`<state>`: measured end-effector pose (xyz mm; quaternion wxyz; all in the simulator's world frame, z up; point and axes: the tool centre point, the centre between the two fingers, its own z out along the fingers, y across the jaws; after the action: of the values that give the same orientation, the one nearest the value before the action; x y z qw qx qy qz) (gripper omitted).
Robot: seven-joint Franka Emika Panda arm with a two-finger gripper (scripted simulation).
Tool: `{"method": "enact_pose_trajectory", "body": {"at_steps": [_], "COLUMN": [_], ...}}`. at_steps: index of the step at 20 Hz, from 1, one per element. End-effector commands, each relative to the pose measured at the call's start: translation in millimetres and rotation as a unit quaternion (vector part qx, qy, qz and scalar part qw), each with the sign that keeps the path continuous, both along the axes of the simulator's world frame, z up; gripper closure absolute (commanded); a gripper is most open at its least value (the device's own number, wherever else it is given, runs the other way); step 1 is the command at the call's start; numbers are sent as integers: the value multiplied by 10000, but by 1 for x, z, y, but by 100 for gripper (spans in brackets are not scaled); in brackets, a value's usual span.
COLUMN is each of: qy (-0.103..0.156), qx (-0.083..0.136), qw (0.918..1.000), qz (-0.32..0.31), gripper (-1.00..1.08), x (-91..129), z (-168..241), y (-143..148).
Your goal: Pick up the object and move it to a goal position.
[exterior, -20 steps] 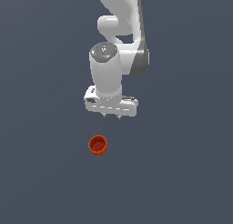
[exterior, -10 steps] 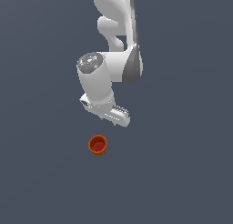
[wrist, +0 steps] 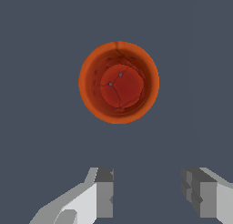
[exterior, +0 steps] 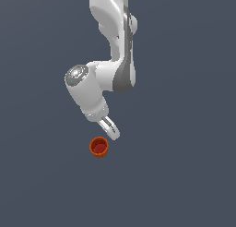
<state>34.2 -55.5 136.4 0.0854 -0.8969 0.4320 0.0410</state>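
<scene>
The small orange-red round cup [exterior: 99,147] with a darker red inside stands upright on the flat dark grey surface. In the wrist view the cup [wrist: 119,82] shows from straight above, mouth up. My gripper [exterior: 112,130] hangs just above the cup and slightly toward the exterior view's right, apart from it. In the wrist view the gripper [wrist: 148,193] is open and empty: its two fingers [wrist: 104,191] stand wide apart, and the cup lies ahead of them, not between them.
The dark grey surface [exterior: 184,175] spreads all around the cup with nothing else on it. The white arm [exterior: 115,46] comes down from the top of the exterior view.
The arm has swung and dropped toward the cup; the hand has turned, so it now shows nearly edge-on just above the cup. The cup has not moved.
</scene>
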Motion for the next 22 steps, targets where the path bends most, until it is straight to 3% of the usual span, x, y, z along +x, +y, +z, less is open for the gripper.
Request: {"method": "enact_pose_trajectory", "body": {"at_steps": [1, 5, 12, 17, 22], "qy": [78, 210, 420, 521, 575], "qx": [96, 246, 466, 565, 617], "qw": [9988, 9919, 9709, 9573, 9492], "qz": [-483, -1230, -2309, -2787, -3033], "gripper": [-20, -20, -20, -20, -20], "x": [3, 8, 14, 17, 19], "z": [-6, -15, -29, -35, -39], "y": [-5, -13, -26, -31, -34]}}
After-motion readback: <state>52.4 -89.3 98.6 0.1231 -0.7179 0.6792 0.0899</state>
